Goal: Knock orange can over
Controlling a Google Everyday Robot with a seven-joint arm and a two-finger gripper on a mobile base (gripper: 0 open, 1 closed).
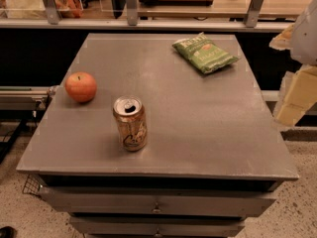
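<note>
The can [130, 123] stands upright on the grey worktop [208, 128], at about 7 o'clock from the worktop's middle and near the front edge. Its silver top with the pull tab faces up, and its orange-tan side shows a dark swirly logo on a pale patch towards the camera. Nothing touches it.

An apple [80, 87], round and orange-red, rests at 10 o'clock from the can, near it but apart, close to the worktop's left edge. A green bag [204, 52] lies flat towards the back, at about 1 o'clock from the can and well apart from it.

The tool [295, 95] shows as pale cream blocks at the frame's right edge, at 3 o'clock from the worktop's middle. It hangs beyond the worktop's right side, well apart from the can. It is partly cut off by the frame, and its fingers are wide apart. It touches none of the things on the worktop.

Below the front edge are two drawers [156, 202], one above the other. Speckled floor [297, 192] shows at 4 o'clock and 8 o'clock.
</note>
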